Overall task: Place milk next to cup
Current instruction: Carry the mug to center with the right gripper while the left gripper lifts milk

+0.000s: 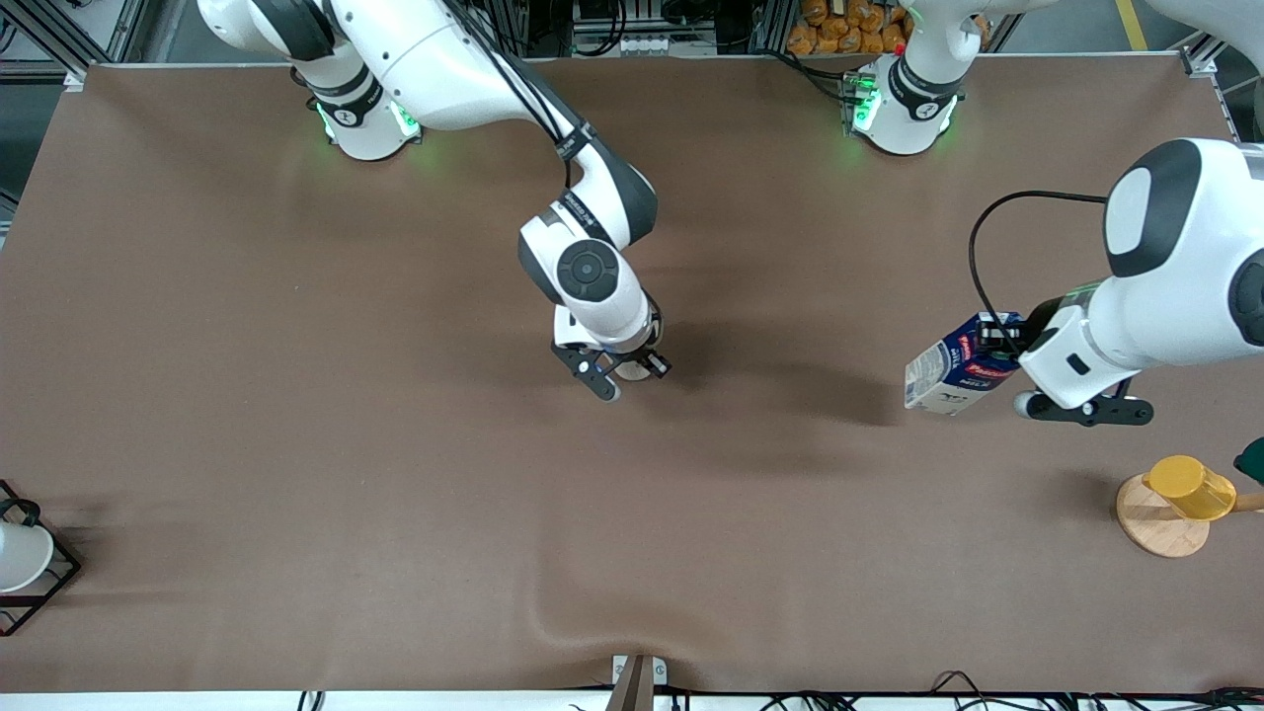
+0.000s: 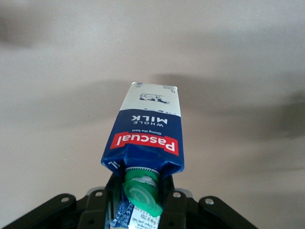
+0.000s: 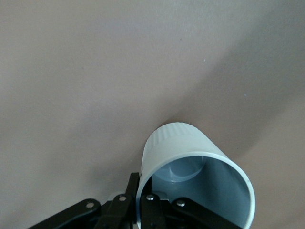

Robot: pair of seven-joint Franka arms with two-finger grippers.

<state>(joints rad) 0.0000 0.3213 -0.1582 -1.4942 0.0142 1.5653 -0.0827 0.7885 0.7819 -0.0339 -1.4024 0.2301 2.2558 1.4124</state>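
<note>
We saw the brown counter [image 1: 296, 395] spread wide under both arms, and we took the cup [image 1: 632, 370] as our landmark: it sat near the middle of the counter, mostly hidden under the right arm's wrist in the front view.

The right gripper [image 1: 628, 377] was at the cup, its jaws pinching the cup's wall, one inside the rim and one outside, as the right wrist view showed [image 3: 143, 202]. There the cup [image 3: 195, 176] looked pale with a ribbed wall and a grey inside; we could not make out a handle or lettering from that angle.

The left gripper [image 1: 999, 341] was up over the counter, well apart from the cup toward the left arm's end. Its jaws were pinching the milk [image 1: 956, 370] at the gabled top, the carton tilted with its base swung toward the cup. In the left wrist view the milk [image 2: 147, 138] showed a red logo and its green cap close to the left gripper [image 2: 143, 202].

Nearer the front camera than the cup, at the left arm's end, a yellow cup [image 1: 1190, 486] hung on a wooden mug stand with a round base.
</note>
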